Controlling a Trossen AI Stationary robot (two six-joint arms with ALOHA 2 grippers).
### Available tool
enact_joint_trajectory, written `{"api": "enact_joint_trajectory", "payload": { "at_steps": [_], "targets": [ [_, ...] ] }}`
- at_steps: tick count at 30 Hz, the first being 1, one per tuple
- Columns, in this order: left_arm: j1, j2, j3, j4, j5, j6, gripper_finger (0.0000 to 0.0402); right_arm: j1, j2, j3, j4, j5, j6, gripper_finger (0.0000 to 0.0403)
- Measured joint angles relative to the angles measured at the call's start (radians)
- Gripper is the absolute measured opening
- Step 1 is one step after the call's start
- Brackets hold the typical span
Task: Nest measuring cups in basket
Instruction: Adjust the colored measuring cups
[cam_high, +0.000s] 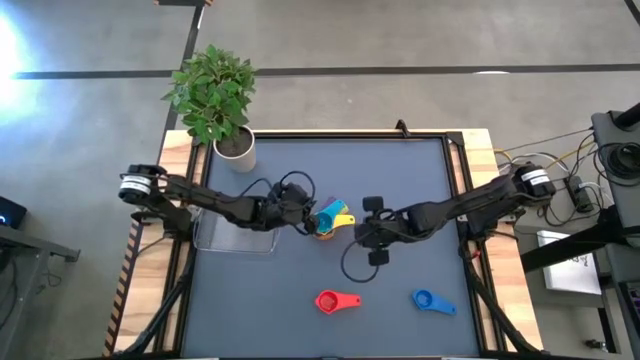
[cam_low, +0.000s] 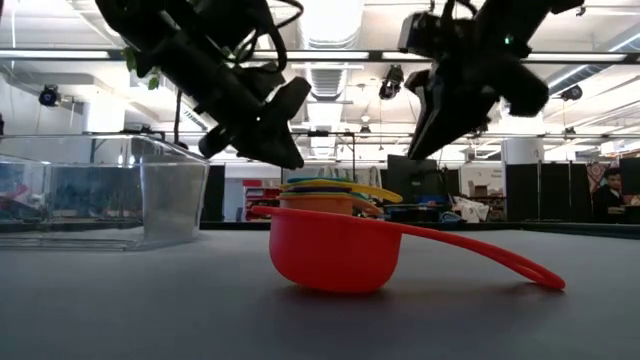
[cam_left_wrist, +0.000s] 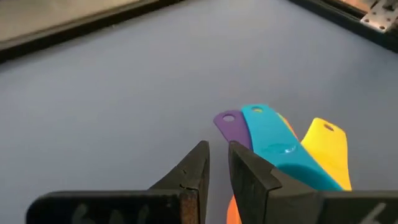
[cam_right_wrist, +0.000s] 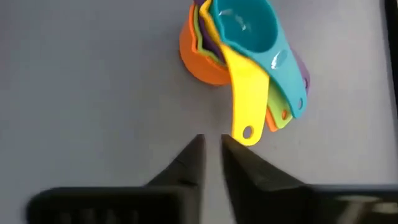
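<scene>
Place: a robotics lab or open industrial workspace.
Floor: bare polished concrete (cam_high: 400, 40) with dark seams.
Ceiling: exposed ducts and strip lights (cam_low: 330, 55) (seen from the low view).
Bench: wood-edged table (cam_high: 478, 150) with a dark mat, cables (cam_high: 570, 160) trailing off one side.
Background: a person (cam_low: 610, 190) among desks and monitors.

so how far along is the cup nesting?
Done: five cups form a nested stack mid-table, teal on top. In hand: nothing; the left gripper and right gripper flank it, both nearly closed and empty. Left: red cup and blue cup loose; basket looks empty.
</scene>
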Motion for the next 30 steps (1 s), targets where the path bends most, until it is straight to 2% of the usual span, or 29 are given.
{"api": "enact_joint_trajectory", "payload": {
  "at_steps": [5,11,19,23,30],
  "targets": [
    [0.014,0.021,0.0,-0.011,0.041,-0.025,0.0041,-0.034,0.055,0.008,0.0,-0.003,-0.074,0.001],
    [0.027,0.037,0.0,-0.016,0.05,-0.033,0.0041,-0.089,0.155,0.043,0.009,-0.069,-0.123,0.0008],
    [0.074,0.041,0.001,-0.014,0.102,-0.022,0.0041,-0.136,0.242,0.116,0.01,-0.077,-0.165,0.0008],
    [0.096,0.052,0.046,-0.048,0.145,0.014,0.0041,-0.159,0.258,0.147,0.009,-0.084,-0.198,0.0008],
    [0.116,0.163,0.213,-0.268,0.157,0.026,0.0041,-0.196,0.268,0.175,0.01,-0.129,-0.213,0.0008]
  ]
}}
